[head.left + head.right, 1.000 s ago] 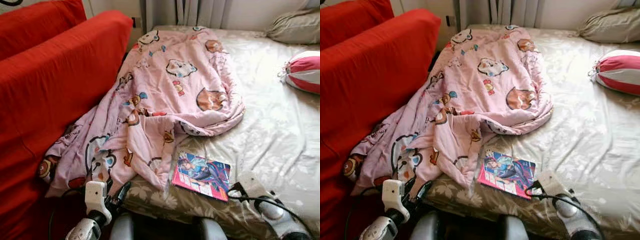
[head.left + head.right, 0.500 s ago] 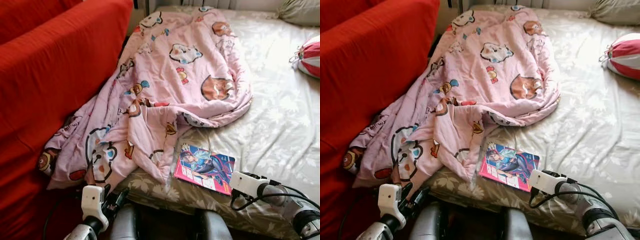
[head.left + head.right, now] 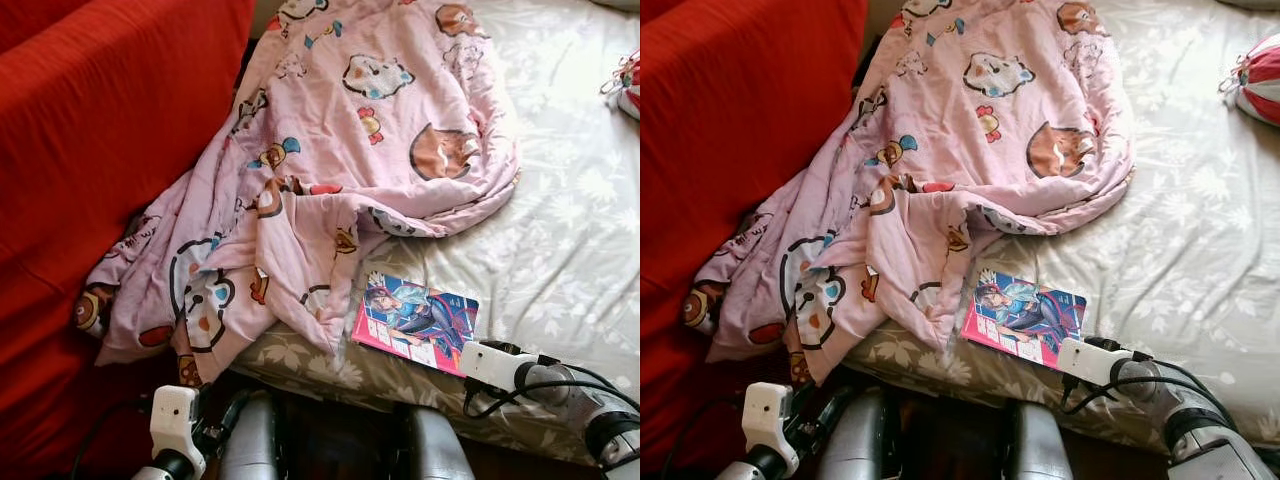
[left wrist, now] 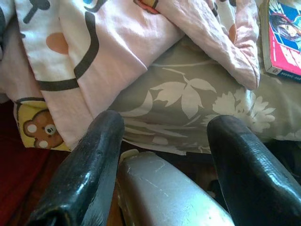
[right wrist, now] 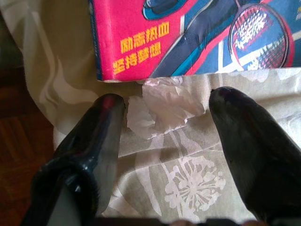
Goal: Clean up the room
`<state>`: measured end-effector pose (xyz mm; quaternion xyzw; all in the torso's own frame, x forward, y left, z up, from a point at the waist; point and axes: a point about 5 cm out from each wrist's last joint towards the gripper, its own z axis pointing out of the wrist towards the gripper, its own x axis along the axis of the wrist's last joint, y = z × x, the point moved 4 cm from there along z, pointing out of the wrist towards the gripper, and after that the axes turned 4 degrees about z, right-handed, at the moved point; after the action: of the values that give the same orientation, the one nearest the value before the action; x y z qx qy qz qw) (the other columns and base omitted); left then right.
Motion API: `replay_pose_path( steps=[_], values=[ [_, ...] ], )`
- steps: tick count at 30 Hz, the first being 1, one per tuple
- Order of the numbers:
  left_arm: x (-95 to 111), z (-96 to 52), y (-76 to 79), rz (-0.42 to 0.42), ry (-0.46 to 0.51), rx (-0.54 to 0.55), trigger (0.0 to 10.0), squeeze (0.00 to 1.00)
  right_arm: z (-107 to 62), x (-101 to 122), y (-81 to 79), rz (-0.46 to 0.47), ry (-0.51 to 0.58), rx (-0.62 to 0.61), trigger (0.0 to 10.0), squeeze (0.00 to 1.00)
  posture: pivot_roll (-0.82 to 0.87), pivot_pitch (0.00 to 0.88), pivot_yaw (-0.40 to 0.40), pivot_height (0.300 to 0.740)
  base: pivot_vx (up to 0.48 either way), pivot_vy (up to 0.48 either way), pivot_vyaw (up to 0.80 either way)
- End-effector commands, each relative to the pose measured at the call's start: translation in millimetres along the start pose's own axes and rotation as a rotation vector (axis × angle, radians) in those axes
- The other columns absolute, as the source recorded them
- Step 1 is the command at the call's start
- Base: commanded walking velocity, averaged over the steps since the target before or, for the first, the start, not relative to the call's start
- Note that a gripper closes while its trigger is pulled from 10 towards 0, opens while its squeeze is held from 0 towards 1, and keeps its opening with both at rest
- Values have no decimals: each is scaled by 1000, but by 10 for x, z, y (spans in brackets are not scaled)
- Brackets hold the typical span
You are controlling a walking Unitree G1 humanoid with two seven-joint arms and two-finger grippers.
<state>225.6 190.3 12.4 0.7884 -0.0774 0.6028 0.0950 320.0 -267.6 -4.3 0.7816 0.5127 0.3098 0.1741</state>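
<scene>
A bright magazine (image 3: 415, 322) with a cartoon cover lies on the floral bed sheet (image 3: 560, 250) near the bed's front edge. In the right wrist view, my right gripper (image 5: 168, 99) is open just short of the magazine (image 5: 188, 33), its fingers either side of a small crumpled white tissue (image 5: 164, 106) on the sheet. A rumpled pink cartoon blanket (image 3: 340, 150) covers the bed's left half and spills over its edge. My left gripper (image 4: 168, 120) is open and empty, low by the bed's front edge under the hanging blanket (image 4: 94, 42).
A red sofa (image 3: 100, 130) stands tight against the bed's left side. A red and white striped pillow (image 3: 1260, 80) lies at the far right. Dark wooden floor (image 5: 19, 141) runs below the bed edge. My silver legs (image 3: 250, 450) press close to the bed.
The camera has tilted down and come closer to the bed. My right arm has swung in until its wrist sits just short of the magazine's near edge. The left arm has sunk lower.
</scene>
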Motion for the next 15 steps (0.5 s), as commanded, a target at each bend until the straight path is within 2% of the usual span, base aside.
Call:
replay_pose_path(
  steps=[1,15],
  values=[
    [-109,-121,-27,-12,-50,7,10000,0,7,-71,-60,19,-33,5,10000,0,200,320,60,632,0,0,0],
    [-112,-209,-61,-5,-70,19,10000,0,36,5,-52,59,-16,-22,10000,0,214,315,68,632,0,0,0]
  ],
)
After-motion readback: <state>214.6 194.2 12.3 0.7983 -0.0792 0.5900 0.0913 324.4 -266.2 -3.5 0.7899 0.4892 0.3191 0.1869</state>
